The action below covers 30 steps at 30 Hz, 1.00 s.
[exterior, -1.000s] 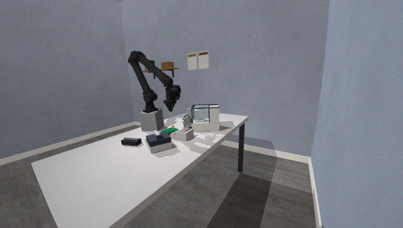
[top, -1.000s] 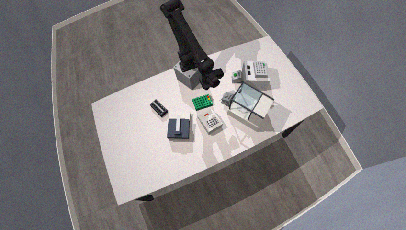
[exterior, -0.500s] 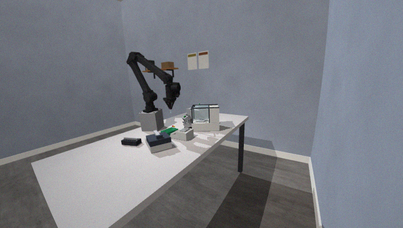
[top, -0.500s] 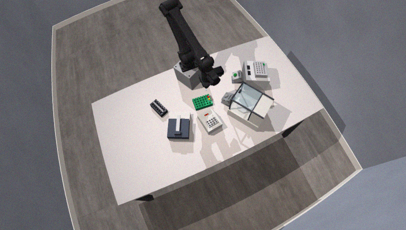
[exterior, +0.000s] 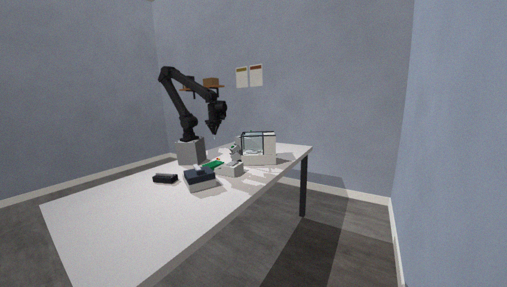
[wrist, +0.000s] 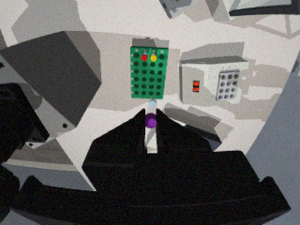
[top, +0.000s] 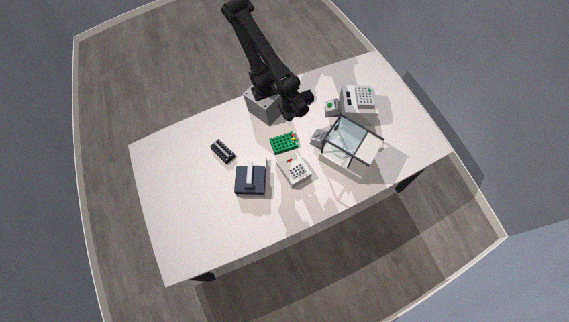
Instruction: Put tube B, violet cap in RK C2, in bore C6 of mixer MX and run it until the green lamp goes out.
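My gripper (wrist: 150,113) is shut on tube B (wrist: 150,120), a clear tube with a violet cap, and holds it upright high above the bench. The green rack RK (wrist: 150,72) lies below and just ahead of the tube. A red-capped tube (wrist: 144,57) and a yellow-capped tube (wrist: 153,57) stand in the rack's far row. In the overhead view the gripper (top: 297,108) hangs between the arm's base block and the mixer MX (top: 359,99). The mixer's grey bore block (top: 366,96) carries a green lamp (top: 370,89). In the side view the gripper (exterior: 213,132) is well above the stations.
The glass-cased balance (top: 351,143) stands beside the mixer. The dry block (top: 294,169), spectrophotometer (top: 252,179) and black magnet block (top: 223,151) follow in a row. A small grey unit with a green button (top: 330,106) sits by the mixer. The arm's base block (top: 263,104) is close behind the gripper.
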Tool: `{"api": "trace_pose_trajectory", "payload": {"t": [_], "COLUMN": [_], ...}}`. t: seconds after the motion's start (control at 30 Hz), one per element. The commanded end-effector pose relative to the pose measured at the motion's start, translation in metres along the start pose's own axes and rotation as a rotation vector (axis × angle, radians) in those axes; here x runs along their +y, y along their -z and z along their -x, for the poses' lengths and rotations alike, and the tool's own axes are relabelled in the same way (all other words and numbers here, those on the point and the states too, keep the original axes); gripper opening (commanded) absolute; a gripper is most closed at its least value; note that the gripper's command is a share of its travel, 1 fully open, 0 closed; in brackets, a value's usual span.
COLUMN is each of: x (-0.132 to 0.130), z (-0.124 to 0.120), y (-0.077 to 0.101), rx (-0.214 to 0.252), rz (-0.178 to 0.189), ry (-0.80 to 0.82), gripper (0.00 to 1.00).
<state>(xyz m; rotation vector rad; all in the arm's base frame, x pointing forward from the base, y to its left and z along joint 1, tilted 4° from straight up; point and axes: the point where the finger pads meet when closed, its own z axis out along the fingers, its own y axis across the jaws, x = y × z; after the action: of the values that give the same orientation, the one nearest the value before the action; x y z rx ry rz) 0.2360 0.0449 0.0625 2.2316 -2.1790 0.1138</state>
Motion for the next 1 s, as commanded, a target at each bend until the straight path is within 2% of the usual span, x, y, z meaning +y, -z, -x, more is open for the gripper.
{"api": "trace_pose_trajectory", "payload": {"t": [0.0, 0.03, 0.07, 0.23, 0.27, 0.3, 0.37, 0.63, 0.7, 0.97], "x": [-0.008, -0.008, -0.013, -0.013, -0.025, -0.027, -0.027, -0.026, -0.026, -0.025], "z": [0.006, 0.006, 0.004, 0.004, 0.018, 0.028, 0.038, 0.110, 0.110, 0.179], "y": [0.009, 0.009, 0.011, 0.011, 0.018, 0.018, 0.018, 0.017, 0.017, 0.016], "rx": [-0.003, -0.003, -0.008, -0.008, -0.016, -0.018, -0.019, -0.031, -0.031, -0.040], "rz": [-0.013, -0.013, -0.030, -0.030, -0.053, -0.055, -0.055, -0.048, -0.048, -0.040], "ry": [0.002, 0.002, 0.000, 0.000, -0.027, -0.027, -0.027, -0.096, -0.096, -0.164], "gripper": [0.09, 0.09, 0.09, 0.09, 0.09, 0.09, 0.09, 0.09, 0.09, 0.09]}}
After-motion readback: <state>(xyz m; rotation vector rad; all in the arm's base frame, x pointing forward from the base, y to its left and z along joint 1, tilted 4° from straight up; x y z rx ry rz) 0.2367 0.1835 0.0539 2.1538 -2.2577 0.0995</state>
